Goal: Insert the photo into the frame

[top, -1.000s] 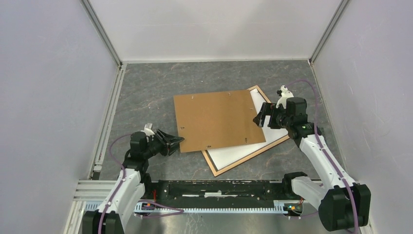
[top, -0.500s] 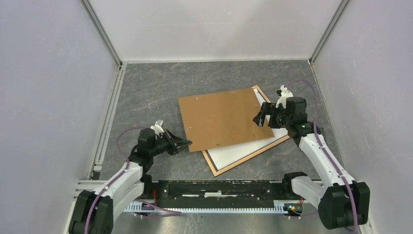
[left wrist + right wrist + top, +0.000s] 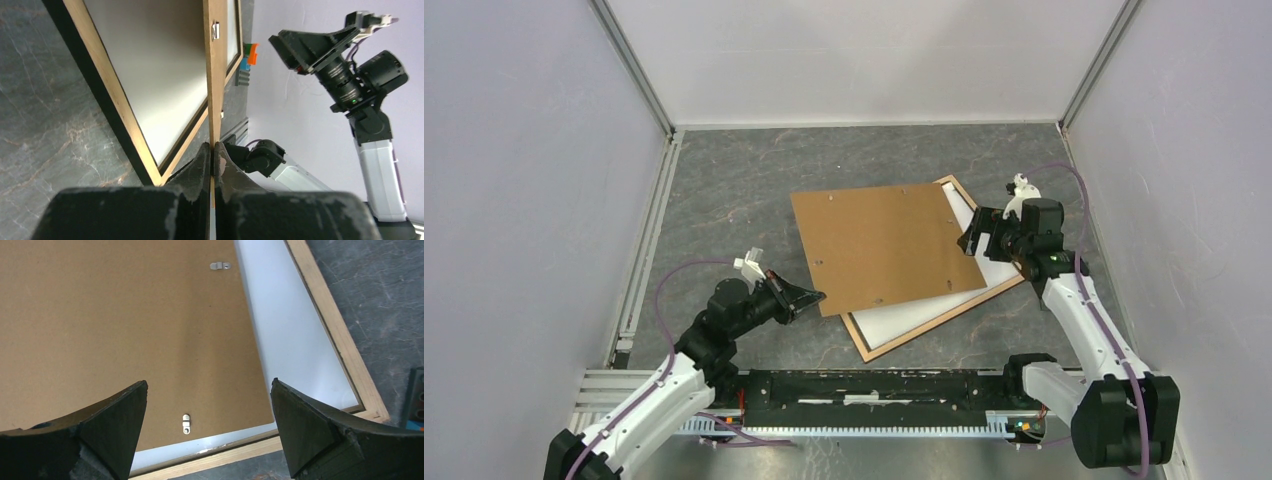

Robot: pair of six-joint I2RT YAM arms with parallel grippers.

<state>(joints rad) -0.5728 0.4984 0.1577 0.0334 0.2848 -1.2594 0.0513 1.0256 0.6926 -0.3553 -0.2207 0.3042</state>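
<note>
Brown backing board [image 3: 884, 245], centre, askew over photo [image 3: 914, 315] in frame [image 3: 854, 338]: left jaws pinched on its lower-left corner, right jaws wide, empty; square it gently.

On the grey stone-patterned table [image 3: 724, 190], right of centre, lies the thin-railed rectangular light-wood frame [image 3: 944, 320], set askew so that one corner points near and left. Inside its rails lies the white-backed rectangular photo print [image 3: 914, 318]. On top of that sits the brown rectangular backing board [image 3: 884, 245], offset to the left and far. It covers most of the photo, leaves strips of it bare along the near and right sides, and juts out past the frame's left rail. My left pincer [image 3: 816, 297] reaches in from the near left, with the board's near left corner between its fingers. My right pincer [image 3: 972, 238] is on the right, above the board's right edge, with board and photo below the gap between its spread fingers.
</note>
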